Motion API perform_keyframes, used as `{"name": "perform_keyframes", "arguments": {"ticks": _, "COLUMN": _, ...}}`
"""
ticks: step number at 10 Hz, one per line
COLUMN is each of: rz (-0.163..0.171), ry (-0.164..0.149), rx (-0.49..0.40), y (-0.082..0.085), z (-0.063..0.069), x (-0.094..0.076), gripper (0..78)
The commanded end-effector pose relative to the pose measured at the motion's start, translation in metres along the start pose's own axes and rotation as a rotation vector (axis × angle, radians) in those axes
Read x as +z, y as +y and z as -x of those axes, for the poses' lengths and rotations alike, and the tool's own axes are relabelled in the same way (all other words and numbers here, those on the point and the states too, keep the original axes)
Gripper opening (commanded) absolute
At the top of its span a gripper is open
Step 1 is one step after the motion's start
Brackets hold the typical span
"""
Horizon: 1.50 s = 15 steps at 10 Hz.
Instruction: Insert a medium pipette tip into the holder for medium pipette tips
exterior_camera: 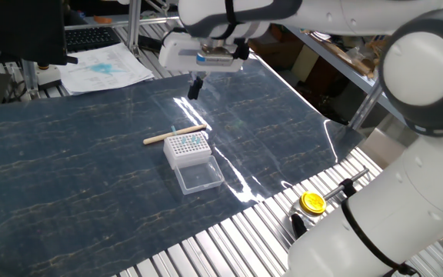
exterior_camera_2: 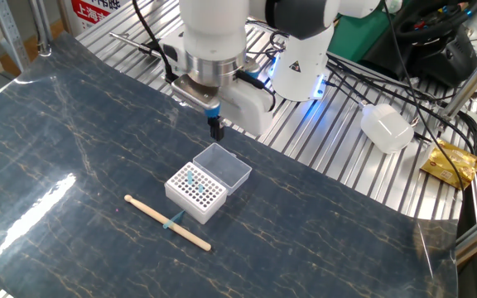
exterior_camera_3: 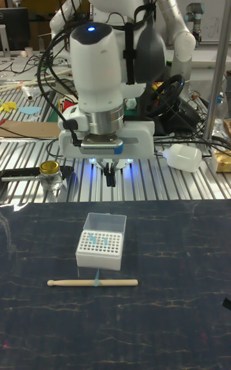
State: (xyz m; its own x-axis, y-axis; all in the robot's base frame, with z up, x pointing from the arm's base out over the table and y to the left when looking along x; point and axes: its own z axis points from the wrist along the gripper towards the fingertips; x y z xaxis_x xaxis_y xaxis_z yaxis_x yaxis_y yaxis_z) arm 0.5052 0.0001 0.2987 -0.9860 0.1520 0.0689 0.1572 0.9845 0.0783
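Note:
The holder [exterior_camera: 187,148] [exterior_camera_2: 195,193] [exterior_camera_3: 98,248] is a small white rack on the dark mat, with a few teal tips standing in its hole grid. Its clear lid [exterior_camera_2: 227,166] lies open beside it. A medium pipette tip [exterior_camera_2: 173,220] [exterior_camera_3: 96,277], teal and tiny, lies across a beige wooden stick [exterior_camera: 174,135] [exterior_camera_2: 168,222] [exterior_camera_3: 93,282] just beside the rack. My gripper [exterior_camera: 194,88] [exterior_camera_2: 216,130] [exterior_camera_3: 111,179] hangs above the mat beyond the lid, clear of the rack. Its dark fingers are pressed together with nothing between them.
A yellow-capped jar [exterior_camera: 311,202] [exterior_camera_3: 50,175] stands on the slatted metal table off the mat. A white plastic bottle [exterior_camera_2: 387,126] [exterior_camera_3: 181,157] lies near the robot base. Papers [exterior_camera: 106,68] rest beyond the mat's far edge.

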Motion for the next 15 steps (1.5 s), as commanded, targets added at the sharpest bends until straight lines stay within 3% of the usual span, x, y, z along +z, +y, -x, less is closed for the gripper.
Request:
{"name": "perform_keyframes", "arguments": {"ticks": 1, "rz": 0.011, "ry": 0.067, "rx": 0.008, "y": 0.003, "z": 0.030, "x": -0.008, "gripper": 0.0}}
{"name": "perform_keyframes", "arguments": {"ticks": 7, "rz": 0.044, "ry": 0.103, "rx": 0.079, "y": 0.002, "z": 0.056, "x": -0.011, "gripper": 0.0}}
{"name": "perform_keyframes", "arguments": {"ticks": 11, "rz": 0.043, "ry": 0.102, "rx": 0.106, "y": -0.002, "z": 0.073, "x": -0.009, "gripper": 0.0}}
{"name": "perform_keyframes", "arguments": {"ticks": 13, "rz": 0.043, "ry": 0.103, "rx": 0.108, "y": -0.008, "z": 0.094, "x": -0.007, "gripper": 0.0}}
{"name": "perform_keyframes", "arguments": {"ticks": 15, "rz": 0.029, "ry": 0.106, "rx": 0.137, "y": -0.009, "z": 0.100, "x": -0.008, "gripper": 0.0}}
